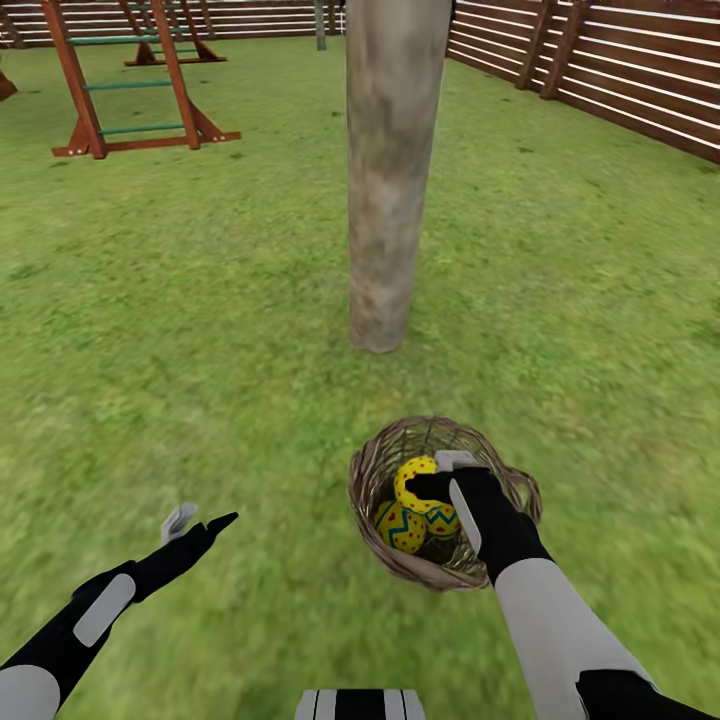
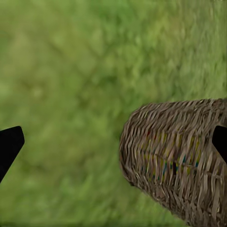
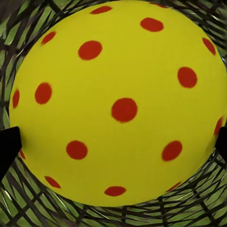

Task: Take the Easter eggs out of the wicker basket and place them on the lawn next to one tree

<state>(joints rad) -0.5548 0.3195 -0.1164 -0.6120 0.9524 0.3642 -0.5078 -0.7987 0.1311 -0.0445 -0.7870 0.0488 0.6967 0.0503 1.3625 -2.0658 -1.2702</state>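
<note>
Garden lawn (image 1: 200,330), basket by the tree trunk (image 1: 385,170).
My right gripper (image 1: 432,478) reaches into the wicker basket (image 1: 375,480), fingers straddling the top Easter egg (image 3: 118,99) for lifting; my left gripper (image 1: 197,522) hangs apart.

Under my arms spreads the lawn (image 1: 200,330), mottled green grass. On it, around my right fingers (image 1: 455,461), stands the wicker basket (image 1: 375,480); the tree (image 1: 385,170) rises from the grass just beyond them, a wooden climbing frame (image 1: 130,80) far off.
</note>
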